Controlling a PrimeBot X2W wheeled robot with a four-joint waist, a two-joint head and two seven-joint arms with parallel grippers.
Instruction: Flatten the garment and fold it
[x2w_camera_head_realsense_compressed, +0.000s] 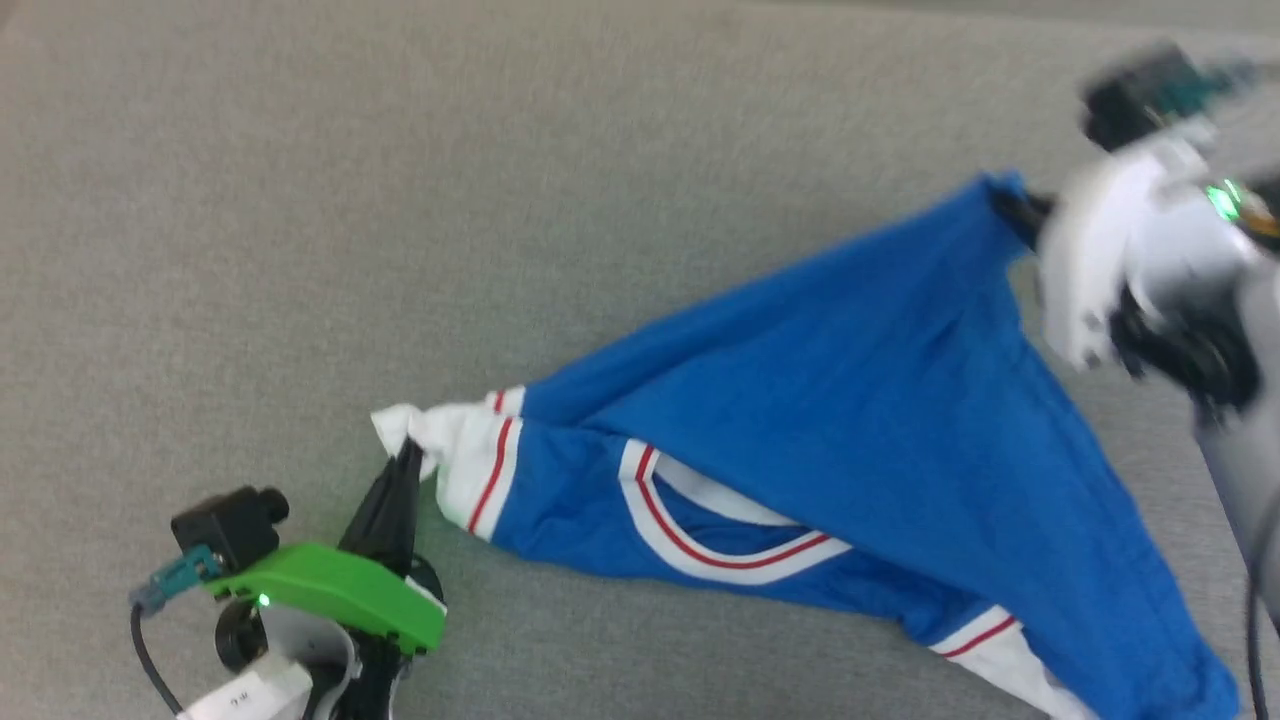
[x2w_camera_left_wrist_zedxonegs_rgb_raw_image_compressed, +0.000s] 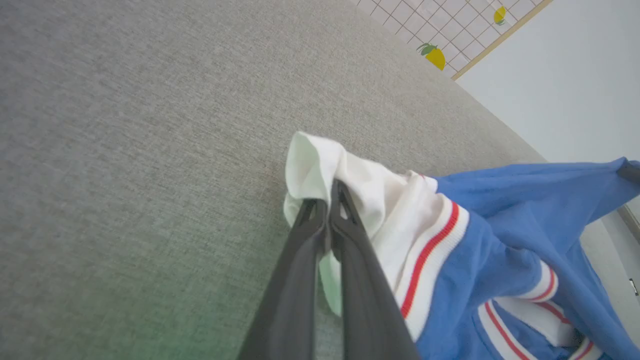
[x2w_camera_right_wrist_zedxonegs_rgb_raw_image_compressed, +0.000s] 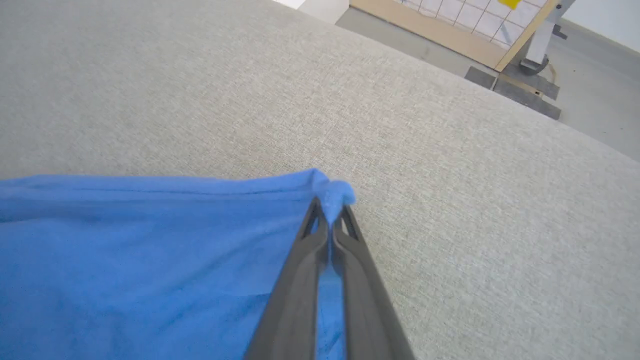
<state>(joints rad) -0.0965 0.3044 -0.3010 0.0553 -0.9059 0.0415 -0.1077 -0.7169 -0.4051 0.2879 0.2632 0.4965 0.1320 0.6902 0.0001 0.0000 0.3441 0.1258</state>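
Nearest the robot, the left gripper (x2w_camera_head_realsense_compressed: 408, 452) is clamped on a white sleeve end of the blue T-shirt (x2w_camera_head_realsense_compressed: 850, 400). The shirt stretches rumpled across the grey table (x2w_camera_head_realsense_compressed: 400, 200), its red-striped collar facing up. At the far side, the right gripper (x2w_camera_head_realsense_compressed: 1012, 205) pinches a blue corner of the shirt, lifted slightly off the table.

Indoor robot test room, by appearances: a broad grey cloth-covered surface (x2w_camera_head_realsense_compressed: 500, 200) serves as the work area. At one o'clock in the left wrist view, a wood-framed gridded panel (x2w_camera_left_wrist_zedxonegs_rgb_raw_image_compressed: 450, 30) printed with lemons (x2w_camera_left_wrist_zedxonegs_rgb_raw_image_compressed: 436, 57) adjoins a plain pale wall (x2w_camera_left_wrist_zedxonegs_rgb_raw_image_compressed: 560, 75). Bare grey floor (x2w_camera_right_wrist_zedxonegs_rgb_raw_image_compressed: 595, 100) lies at two o'clock in the right wrist view.
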